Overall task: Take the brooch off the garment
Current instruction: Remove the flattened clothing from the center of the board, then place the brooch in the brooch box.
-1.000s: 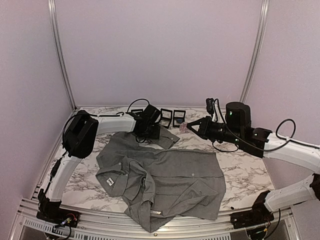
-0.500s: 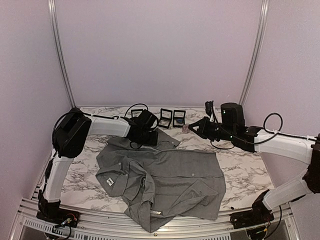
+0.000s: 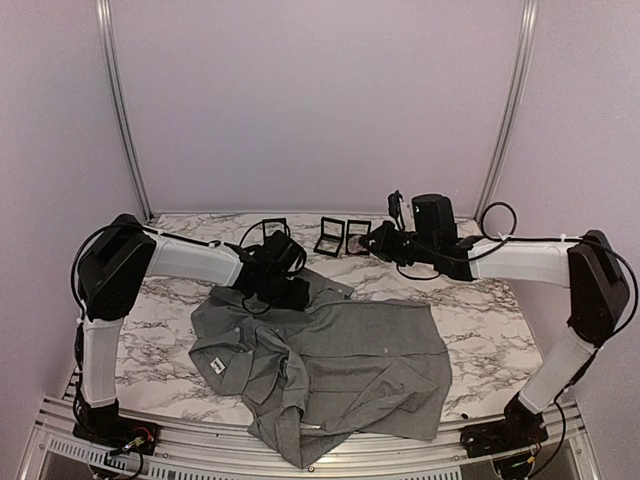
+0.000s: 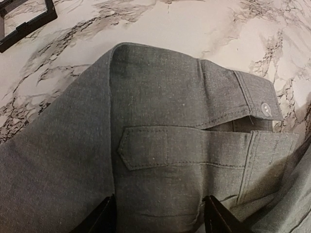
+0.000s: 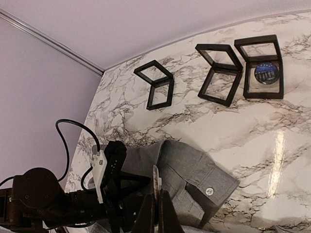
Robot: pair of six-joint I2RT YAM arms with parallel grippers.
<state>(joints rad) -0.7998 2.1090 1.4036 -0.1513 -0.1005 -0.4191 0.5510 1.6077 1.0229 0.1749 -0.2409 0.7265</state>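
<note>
The grey garment [image 3: 340,360] lies spread on the marble table, one sleeve with a buttoned cuff [image 4: 265,109] reaching toward the back. My left gripper [image 3: 288,290] stands open over that sleeve [image 4: 170,97], its two black fingers apart with flat fabric between them [image 4: 160,219]. My right gripper [image 3: 376,241] hovers at the back by the display boxes, away from the shirt. It is shut [image 5: 155,198] on the brooch [image 5: 155,180], a thin flat piece seen edge-on between the fingertips. The brooch shows as a small pinkish disc in the top view.
Three black display boxes stand open at the back of the table [image 3: 272,228] [image 3: 330,237] [image 3: 357,238]; the right one holds a round blue item [image 5: 266,74]. Aluminium posts and lilac walls enclose the table. The shirt hem hangs over the near edge [image 3: 300,440].
My right arm has swung left and back toward the display boxes, still shut on the brooch. My left gripper has slid left and nearer along the sleeve, staying open.
</note>
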